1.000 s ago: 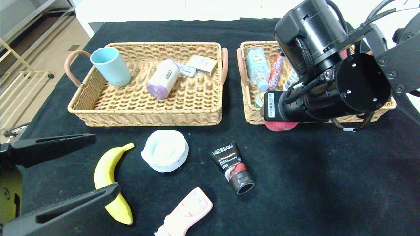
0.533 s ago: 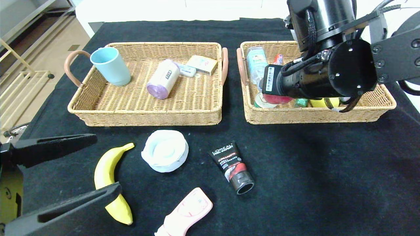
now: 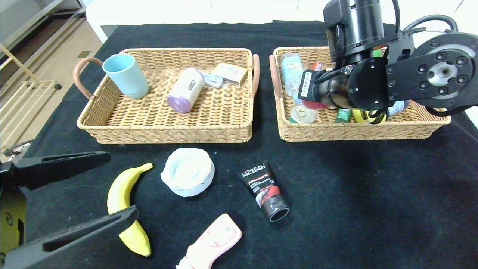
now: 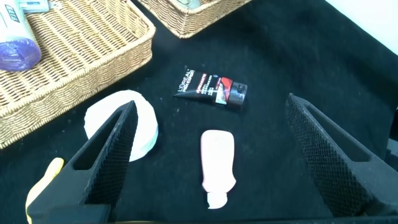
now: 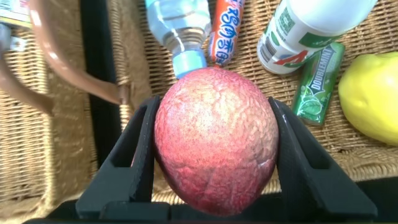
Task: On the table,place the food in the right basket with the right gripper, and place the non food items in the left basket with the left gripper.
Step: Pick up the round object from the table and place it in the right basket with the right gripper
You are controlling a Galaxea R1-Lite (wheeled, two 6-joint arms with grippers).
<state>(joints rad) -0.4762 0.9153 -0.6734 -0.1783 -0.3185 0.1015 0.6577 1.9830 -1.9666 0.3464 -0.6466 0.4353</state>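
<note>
My right gripper point(image 5: 214, 102) is shut on a red mottled fruit point(image 5: 214, 140) and holds it over the left part of the right basket point(image 3: 358, 132). In the head view the arm hides most of the fruit point(image 3: 314, 105). My left gripper point(image 3: 122, 185) is open and empty at the near left, above the table. Its fingers frame a pink bottle point(image 4: 217, 163). On the table lie a banana point(image 3: 125, 209), a white round container point(image 3: 188, 176), a black L'Oreal tube point(image 3: 264, 189) and the pink bottle point(image 3: 213, 241). The left basket point(image 3: 164, 130) stands at the back left.
The right basket holds a water bottle point(image 3: 291, 71), a tin can point(image 3: 302, 114), a green gum pack point(image 5: 317, 84), a lemon point(image 5: 373, 96) and a white bottle point(image 5: 298, 31). The left basket holds a blue cup point(image 3: 126, 74), a white-purple cylinder point(image 3: 185, 89) and a small box point(image 3: 230, 73).
My right arm has carried the red fruit from the right basket's front rim back over its inside. The left arm and the table items have not moved.
</note>
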